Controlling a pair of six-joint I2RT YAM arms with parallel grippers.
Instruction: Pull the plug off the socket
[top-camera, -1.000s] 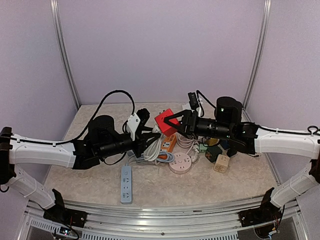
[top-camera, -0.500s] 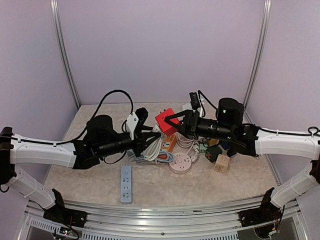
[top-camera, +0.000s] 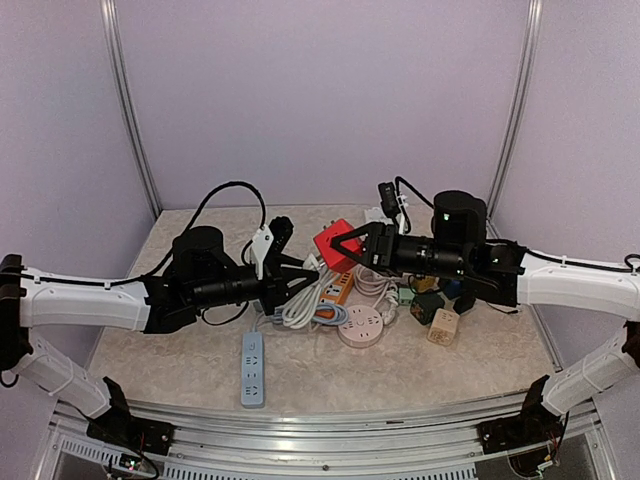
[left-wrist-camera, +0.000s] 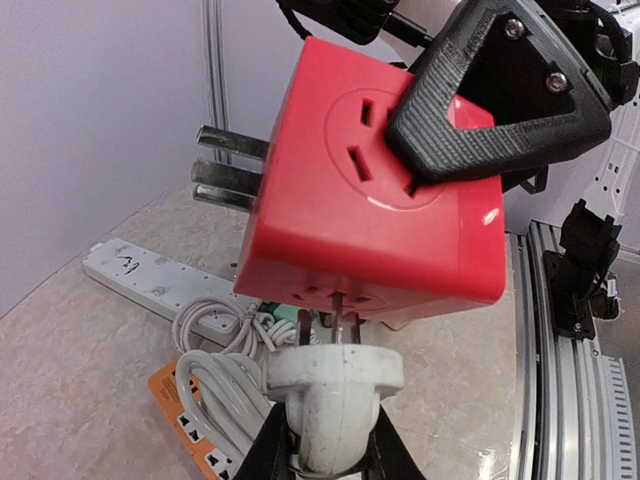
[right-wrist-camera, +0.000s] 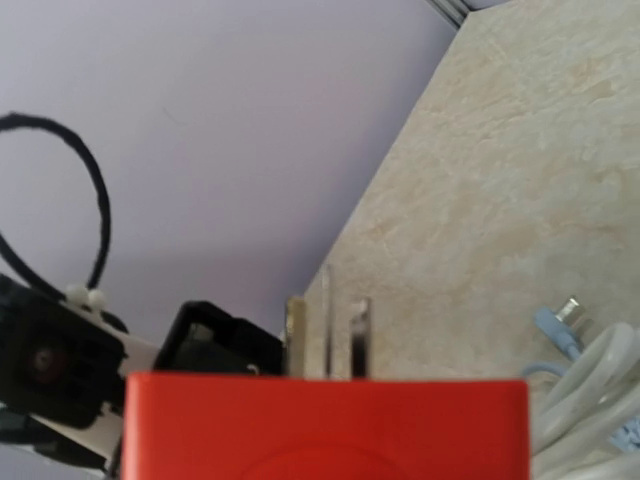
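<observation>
Above the middle of the beige stone-patterned table (top-camera: 180, 350), the red cube-shaped plastic socket adapter (left-wrist-camera: 370, 200) hangs clear of the surface in the right gripper (top-camera: 348, 243). Its black triangular fingers (left-wrist-camera: 500, 95) are clamped on the cube, one lying flat across the slotted face.

Beside the cube sits the white moulded plug (left-wrist-camera: 335, 385). The left gripper (left-wrist-camera: 325, 458) has its fingers clenched on the plug's neck, well back, behind the collar. In the left wrist view, bare metal pins (left-wrist-camera: 340, 305) show in a narrow gap between collar and cube. Judgement: the plug is partly withdrawn and not yet free.

Recommendations for the step in hand:
- Draw the plug straight along the line of its pins, directly away from the cube. Any sideways lean is likely to bind the pins.
- Hold the cube rigid with the right arm, or ease it the opposite way. Do not let it tip.
- The hold on the neck is well back, so slippage is possible. Pull steadily rather than sharply.
- The cube's own flat prongs (left-wrist-camera: 225, 165) project from its side and should be kept clear of the left arm.
- The coiled white cable (top-camera: 300, 305) hangs in the air from the plug. It should have slack to follow.
</observation>
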